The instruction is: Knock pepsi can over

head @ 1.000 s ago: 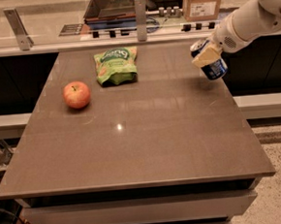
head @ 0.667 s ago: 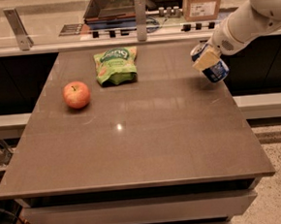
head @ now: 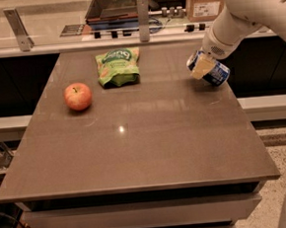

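**A:** Going from the left, has anything moved?

**B:** The round red apple (head: 78,96), well off to the tool's left, sits where it was a second ago. So does the crumpled green snack bag (head: 119,66), also left of the tool but nearer to it.

**A:** And the can?

**B:** The small blue metal pepsi can with the silver rim (head: 219,74) is right at the tool (head: 201,67), touching it. It's close to the right edge of the grey-brown surface (head: 136,151). A second ago it leaned. Now it looks flatter, top end up-left and base down-right, and can and tool have shifted slightly left.

**A:** Is the tool clenched on it?

**B:** It lies across the can's middle, and it's clasping the can.

**A:** What does that mean for the task?

**B:** I'd judge it nearly done, since the can is no longer upright. I can't make out whether it rests fully on the surface.
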{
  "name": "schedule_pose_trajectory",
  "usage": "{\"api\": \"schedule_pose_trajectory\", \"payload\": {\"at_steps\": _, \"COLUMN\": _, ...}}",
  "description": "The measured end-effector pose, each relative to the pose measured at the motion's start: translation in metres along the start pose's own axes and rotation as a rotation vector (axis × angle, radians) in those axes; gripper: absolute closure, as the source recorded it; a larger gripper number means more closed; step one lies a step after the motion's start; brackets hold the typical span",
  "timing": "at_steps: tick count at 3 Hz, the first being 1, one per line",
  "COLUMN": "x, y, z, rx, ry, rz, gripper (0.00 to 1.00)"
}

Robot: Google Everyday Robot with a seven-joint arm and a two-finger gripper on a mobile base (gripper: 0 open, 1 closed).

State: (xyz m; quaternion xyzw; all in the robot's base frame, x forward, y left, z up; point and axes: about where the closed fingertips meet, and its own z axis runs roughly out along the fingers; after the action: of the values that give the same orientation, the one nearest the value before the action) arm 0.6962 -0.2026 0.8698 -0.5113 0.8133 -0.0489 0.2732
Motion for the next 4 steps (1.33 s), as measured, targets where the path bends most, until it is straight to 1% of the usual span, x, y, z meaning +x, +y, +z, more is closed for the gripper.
{"api": "schedule_pose_trajectory", "payload": {"at_steps": 1, "x": -0.007, "y": 0.011, "z": 0.015, "rx": -0.035, "ry": 0.026, "rz": -0.049, "gripper": 1.00}}
{"api": "schedule_pose_trajectory", "payload": {"at_steps": 2, "x": -0.012, "y": 0.024, "z": 0.035, "rx": -0.084, "ry": 0.007, "rz": -0.064, "gripper": 1.00}}
{"api": "schedule_pose_trajectory", "payload": {"at_steps": 3, "x": -0.017, "y": 0.029, "z": 0.044, "rx": -0.114, "ry": -0.021, "rz": -0.063, "gripper": 1.00}}
{"api": "schedule_pose_trajectory", "payload": {"at_steps": 4, "x": -0.019, "y": 0.028, "z": 0.040, "rx": -0.114, "ry": -0.021, "rz": -0.063, "gripper": 0.82}}
